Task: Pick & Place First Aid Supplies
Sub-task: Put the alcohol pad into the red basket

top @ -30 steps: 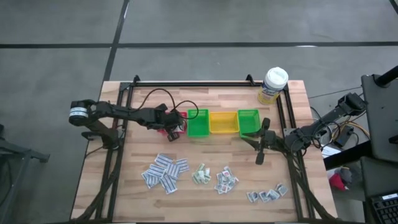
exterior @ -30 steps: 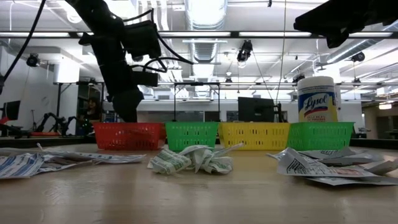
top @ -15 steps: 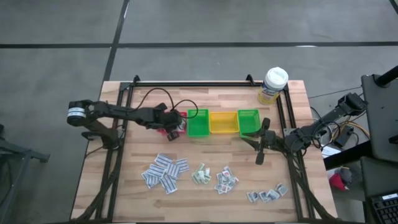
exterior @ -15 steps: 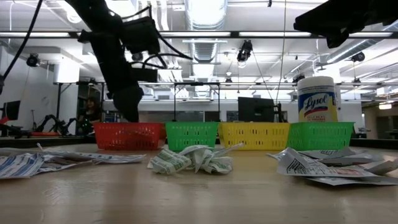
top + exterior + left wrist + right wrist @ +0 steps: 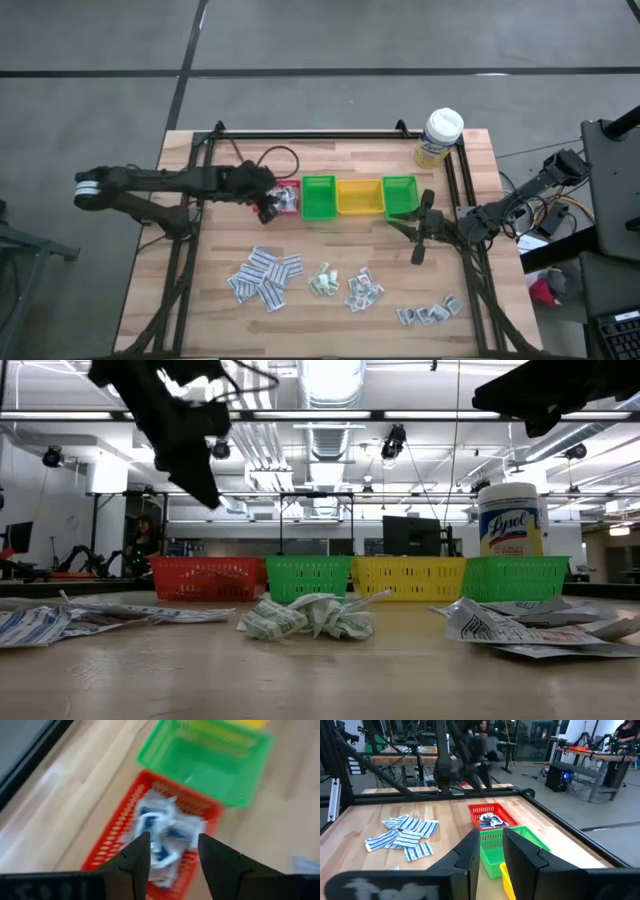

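- Pulling back and up from the red bin [image 5: 287, 198] since a second ago: left gripper [image 5: 268, 203] now hanging beside the bin's outer edge, fingers [image 5: 134, 865] spread apart and holding nothing.
- Blurring in the left wrist view: white packets [image 5: 161, 832] with blue print lying heaped inside the red bin, print too smeared for reading.
- Lying nearest in the low view: crumpled green-print packets [image 5: 305, 616] at centre, blue-striped packets [image 5: 45, 622] cut off at one edge, more packets [image 5: 520, 625] cut off at the other.
- Spreading over the near half of the wooden table [image 5: 200, 310] in four loose groups: blue-striped strips [image 5: 265, 277], a small green-print cluster [image 5: 323, 280], a mixed cluster [image 5: 363, 290], a grey-print cluster [image 5: 430, 313].
- Standing in a row behind them: red bin, then green bin [image 5: 319, 198], yellow bin [image 5: 359, 197] and second green bin [image 5: 399, 193], contents hidden behind mesh walls in the low view.
- Waiting just beside the second green bin: right gripper [image 5: 421, 228], fingers [image 5: 518, 855] standing slightly apart, gripping nothing.
- Standing at the far corner: white-capped bottle [image 5: 440, 136] with yellow label.
- Stretching beyond the table: workshop with grey floor, benches, ceiling lights, and a person [image 5: 147, 540] dimly showing far off.
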Robot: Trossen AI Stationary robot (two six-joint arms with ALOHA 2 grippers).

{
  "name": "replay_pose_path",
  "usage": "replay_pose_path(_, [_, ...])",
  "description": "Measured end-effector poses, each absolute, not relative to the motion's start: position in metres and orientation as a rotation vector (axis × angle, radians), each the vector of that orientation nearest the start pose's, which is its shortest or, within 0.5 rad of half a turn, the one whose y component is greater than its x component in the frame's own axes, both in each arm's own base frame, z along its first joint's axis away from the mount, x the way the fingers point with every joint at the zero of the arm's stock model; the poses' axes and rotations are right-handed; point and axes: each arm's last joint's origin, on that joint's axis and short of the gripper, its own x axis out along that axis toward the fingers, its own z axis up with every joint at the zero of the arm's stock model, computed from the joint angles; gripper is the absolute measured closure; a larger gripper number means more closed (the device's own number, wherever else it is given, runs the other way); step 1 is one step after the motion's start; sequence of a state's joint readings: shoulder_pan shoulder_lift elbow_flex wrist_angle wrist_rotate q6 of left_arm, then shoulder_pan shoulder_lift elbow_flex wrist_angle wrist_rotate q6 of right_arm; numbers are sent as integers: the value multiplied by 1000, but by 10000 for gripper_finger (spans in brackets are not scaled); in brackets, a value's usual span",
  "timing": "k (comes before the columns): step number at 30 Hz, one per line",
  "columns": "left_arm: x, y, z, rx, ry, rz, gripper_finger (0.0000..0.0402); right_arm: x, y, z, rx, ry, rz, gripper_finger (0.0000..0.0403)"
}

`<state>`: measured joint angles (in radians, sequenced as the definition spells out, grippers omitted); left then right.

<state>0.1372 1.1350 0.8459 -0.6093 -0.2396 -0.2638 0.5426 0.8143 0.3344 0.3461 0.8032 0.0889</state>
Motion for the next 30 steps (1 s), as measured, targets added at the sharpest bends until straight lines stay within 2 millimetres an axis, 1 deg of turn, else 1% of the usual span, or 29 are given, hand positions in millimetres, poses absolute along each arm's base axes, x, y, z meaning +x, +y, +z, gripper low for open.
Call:
replay_pose_path(6, [202,19,279,-149,701,347,243,157,71,224,-17,99,-247,327])
replay_pose_path(10, [192,5,281,-111,561,257,243,157,74,223,-34,110,-142,338])
replay_pose_path(13, [183,-3,274,-111,467,206,243,157,78,223,-34,116,-40,343])
replay_pose_path(20, [160,-12,246,-147,375,145,243,154,89,223,12,127,164,346])
replay_pose_path(24, [150,-12,232,-174,332,137,244,150,95,223,89,137,214,348])
replay_pose_path(28, [142,-11,224,-183,292,133,243,145,104,223,142,149,265,349])
replay_pose_path(30, [139,-11,221,-185,274,131,244,143,108,227,168,176,285,349])
